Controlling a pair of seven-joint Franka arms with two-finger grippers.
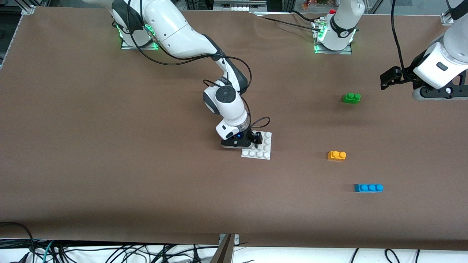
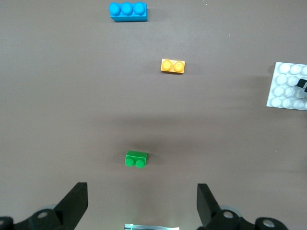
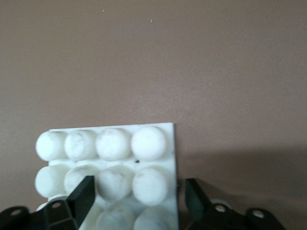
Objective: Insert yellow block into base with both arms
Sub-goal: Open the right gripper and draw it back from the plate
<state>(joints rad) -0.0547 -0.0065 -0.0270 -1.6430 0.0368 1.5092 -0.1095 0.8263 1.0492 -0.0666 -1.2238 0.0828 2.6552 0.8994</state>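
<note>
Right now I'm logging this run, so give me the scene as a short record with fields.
yellow block: on the table, untouched, between green brick and blue brick
base: flat on the table
right gripper: low over the base, fingers open astride its edge
left gripper: open, up over the left arm's end of the table, waiting

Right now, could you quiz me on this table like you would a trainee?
1. True or false: the yellow block sits on the base.
2. Which brick lies nearest the front camera: A green brick, B yellow block, C blue brick?
3. Which gripper is over the base?

Key:
1. False; it lies apart on the table.
2. C.
3. The right gripper, open; the left gripper waits open above the green brick.
</note>
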